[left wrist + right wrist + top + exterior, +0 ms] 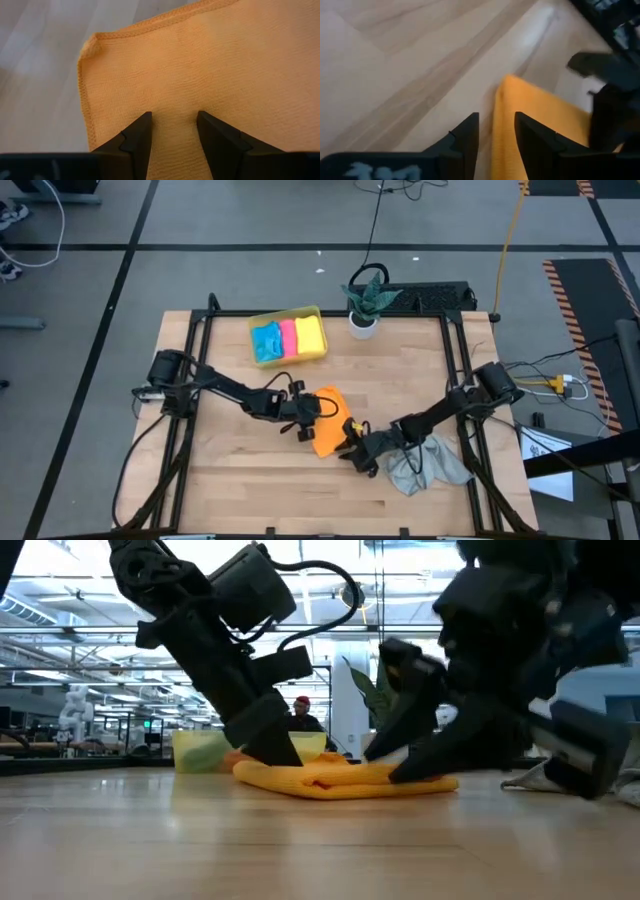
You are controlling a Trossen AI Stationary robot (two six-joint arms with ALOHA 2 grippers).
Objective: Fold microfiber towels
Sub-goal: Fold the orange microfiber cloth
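The bench [230, 490] is pale wood planks inside a black frame, standing on a grey floor crossed by dark lines. Seen level from bench height, the room behind is a bright hall with ceiling trusses; a person in a red cap [302, 716] shows far back.

On the left, the left arm reaches from its base at the bench's left edge toward the middle, bent low. The left claw [303, 418] is down on the left side of the orange towel [330, 435], its fingers [137, 137] parted and resting flat on the cloth — open, pinching nothing. The towel's stitched hem and one corner lie just ahead of them.

Toward the back, left of centre, a yellow tray [310, 311] holds three folded towels side by side: blue [266, 342], pink [288, 337], yellow [311, 335]. To its right a small potted plant [365, 305] stands at the back edge.

The orange towel lies folded near the bench's middle, between the two claws.

The right arm slants in from the right edge, low over the bench. The right claw [358, 452] sits at the towel's right edge, fingers [465, 137] apart with the fold between them but not squeezed — released. Just right of it, under the arm, the grey towel [432, 465] lies crumpled.
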